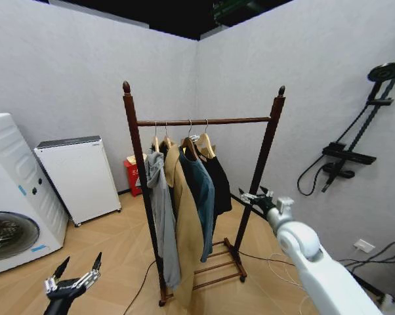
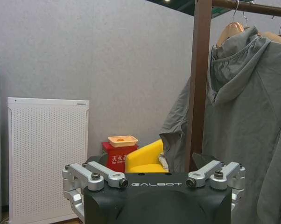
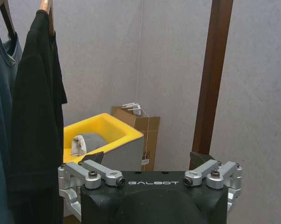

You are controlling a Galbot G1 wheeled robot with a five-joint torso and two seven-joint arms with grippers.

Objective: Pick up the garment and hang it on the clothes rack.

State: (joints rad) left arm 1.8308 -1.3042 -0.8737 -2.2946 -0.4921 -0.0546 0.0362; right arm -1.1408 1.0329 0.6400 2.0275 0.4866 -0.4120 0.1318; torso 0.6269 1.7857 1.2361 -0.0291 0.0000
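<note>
The garment [image 1: 218,184], a black jacket on a light wooden hanger [image 1: 205,145], hangs at the right end of the row on the clothes rack [image 1: 204,121]. In the right wrist view the garment [image 3: 35,116] hangs beside the teal jacket [image 3: 0,93], with the rack's post [image 3: 215,74] on the other side. My right gripper [image 1: 256,195] is open and empty, a short way right of the garment, near the right post. Its spread fingers frame the gap between jacket and post [image 3: 146,161]. My left gripper [image 1: 78,266] is open low at the left, facing the rack's left post [image 2: 200,84].
A grey hoodie [image 1: 161,216], a tan coat [image 1: 184,223] and a teal jacket [image 1: 201,190] fill the rail's left part. A washing machine [image 1: 7,197], white cabinet [image 1: 79,177] and red box [image 1: 133,176] stand left. A yellow bin [image 3: 103,130], cardboard box [image 3: 140,126] and wall shower fixture [image 1: 355,151] are behind and right.
</note>
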